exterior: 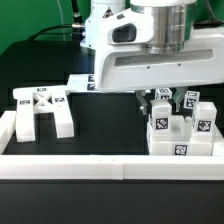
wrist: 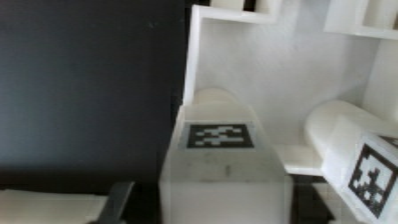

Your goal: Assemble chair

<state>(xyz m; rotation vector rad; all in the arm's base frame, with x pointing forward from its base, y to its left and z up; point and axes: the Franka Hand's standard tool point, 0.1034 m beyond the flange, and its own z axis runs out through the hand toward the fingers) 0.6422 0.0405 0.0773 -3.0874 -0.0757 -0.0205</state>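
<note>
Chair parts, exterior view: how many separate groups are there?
2: cross-braced frame at that view's left; block cluster at its right, under the hand, which may hide more.

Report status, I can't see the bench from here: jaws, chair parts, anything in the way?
Jaws closing on upright tagged chair part. Loose cross-braced frame lies apart, exterior view's left. Close beside the piece between the jaws, a neighbouring part.

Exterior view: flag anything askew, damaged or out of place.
Nothing stands out. The cross-braced frame lies alone on the exterior view's left; the other chair parts cluster on the right, none visibly damaged.
</note>
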